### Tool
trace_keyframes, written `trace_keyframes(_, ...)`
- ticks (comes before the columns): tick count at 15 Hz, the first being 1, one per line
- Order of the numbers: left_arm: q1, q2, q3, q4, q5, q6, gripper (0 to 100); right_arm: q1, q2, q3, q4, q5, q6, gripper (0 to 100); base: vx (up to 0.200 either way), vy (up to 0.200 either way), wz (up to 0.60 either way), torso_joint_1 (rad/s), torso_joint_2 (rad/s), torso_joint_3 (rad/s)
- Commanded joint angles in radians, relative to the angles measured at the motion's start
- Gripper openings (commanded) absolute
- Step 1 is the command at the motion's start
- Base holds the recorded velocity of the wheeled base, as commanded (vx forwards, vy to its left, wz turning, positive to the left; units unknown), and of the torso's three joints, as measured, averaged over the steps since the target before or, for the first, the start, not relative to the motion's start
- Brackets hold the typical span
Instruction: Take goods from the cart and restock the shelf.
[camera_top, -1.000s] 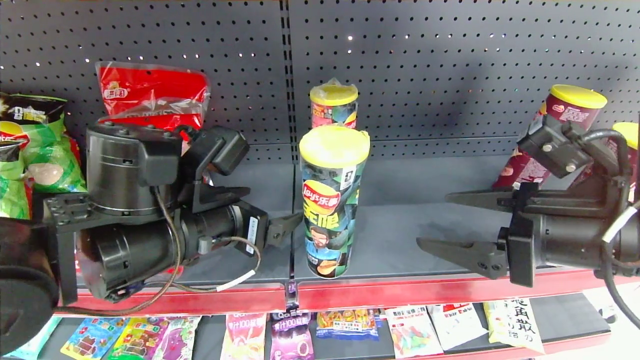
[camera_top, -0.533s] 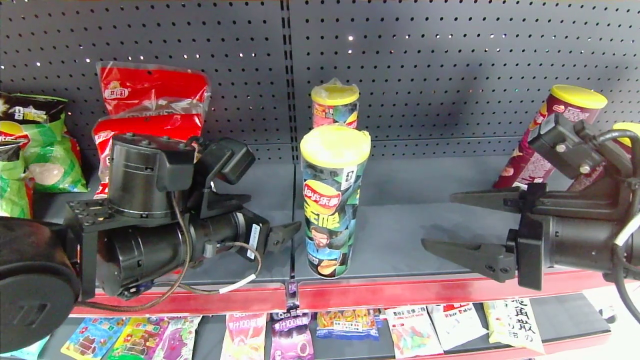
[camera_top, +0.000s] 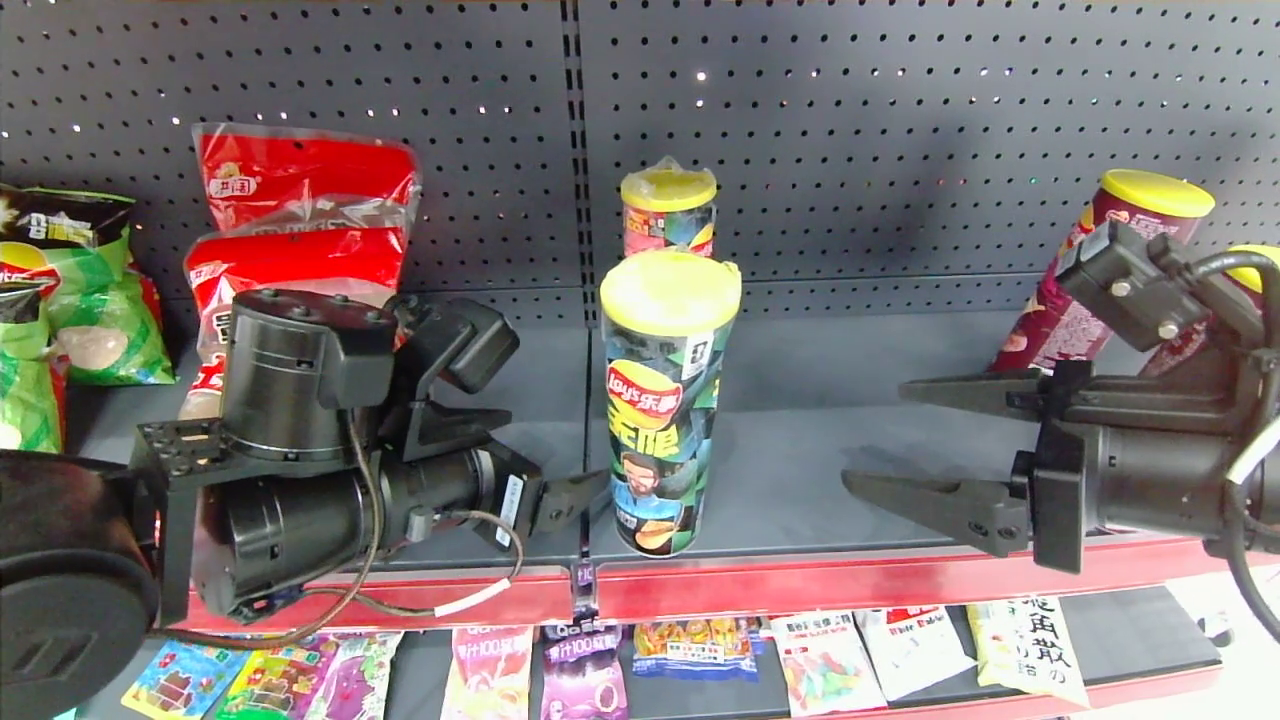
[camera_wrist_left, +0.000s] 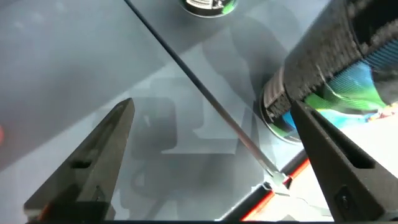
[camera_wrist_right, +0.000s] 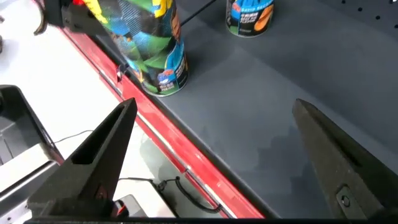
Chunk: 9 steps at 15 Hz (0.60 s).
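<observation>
- Fingers of left gripper (camera_wrist_left: 211, 106) and right gripper (camera_top: 872, 435) gaped wide, empty.
- Green chip can (camera_top: 665, 400) stood upright at the shelf (camera_top: 800, 470) front, beside a left finger.
- Placement looked done; next, retreat without tipping it.

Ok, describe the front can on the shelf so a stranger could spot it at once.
Find the grey shelf with the red front edge. Near its middle, close to that edge, the front can stands upright. Its wrap is green and blue under a yellow lid; the second can stands farther back, and the maroon cans lean at the right.
</observation>
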Motion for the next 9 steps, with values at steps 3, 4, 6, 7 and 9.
trace_keyframes(3, 0.006, -0.004, 0.005, -0.001, 0.003, 0.002, 100, -0.005, 0.009, -0.005, 0.0, 0.0, 0.0, 100, 0.0, 0.0, 0.0, 0.0, 0.0, 0.0)
trace_keyframes(4, 0.026, -0.005, 0.005, -0.001, 0.009, 0.005, 100, -0.005, 0.007, -0.005, 0.0, 0.0, 0.001, 100, 0.0, 0.0, 0.0, 0.0, 0.0, 0.0)
trace_keyframes(6, 0.049, -0.001, -0.001, -0.001, 0.011, 0.028, 100, -0.005, 0.009, -0.005, 0.0, 0.0, 0.001, 100, 0.0, 0.0, 0.0, 0.0, 0.0, 0.0)
trace_keyframes(7, 0.049, 0.005, -0.005, -0.001, 0.009, 0.028, 100, -0.005, 0.009, -0.005, 0.0, 0.0, 0.001, 100, 0.0, 0.0, 0.0, 0.0, 0.0, 0.0)
trace_keyframes(9, 0.046, 0.025, -0.008, -0.001, 0.007, 0.029, 100, -0.005, 0.007, -0.005, -0.002, 0.0, 0.001, 100, 0.0, 0.0, 0.0, 0.0, 0.0, 0.0)
